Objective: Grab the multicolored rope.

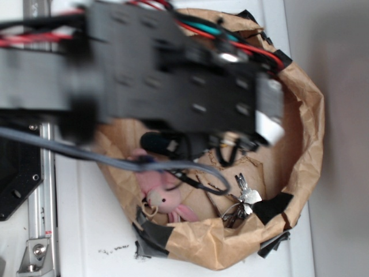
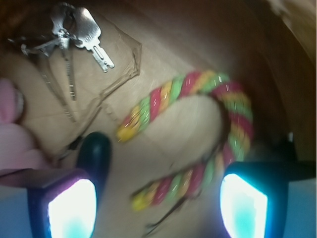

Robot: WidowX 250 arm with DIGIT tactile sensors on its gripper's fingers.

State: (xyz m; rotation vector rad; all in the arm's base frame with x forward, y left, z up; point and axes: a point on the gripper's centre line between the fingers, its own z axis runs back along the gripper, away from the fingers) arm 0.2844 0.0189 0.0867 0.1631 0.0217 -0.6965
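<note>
The multicolored rope (image 2: 233, 106), twisted in red, yellow and light green, lies bent in a U on the brown paper floor in the wrist view. One yellow end (image 2: 126, 131) points left and the other (image 2: 141, 200) lies between my fingers. My gripper (image 2: 157, 203) is open above it, with glowing pads (image 2: 72, 208) at either side and nothing gripped. In the exterior view the black arm (image 1: 173, 75) covers the rope.
A brown paper bag (image 1: 305, 133) rings the work area. Inside it lie a bunch of keys (image 2: 81, 34), a pink plush bunny (image 1: 164, 193) and a dark green oblong object (image 2: 95, 153) beside my left finger. Grey cables (image 1: 115, 161) cross the bag.
</note>
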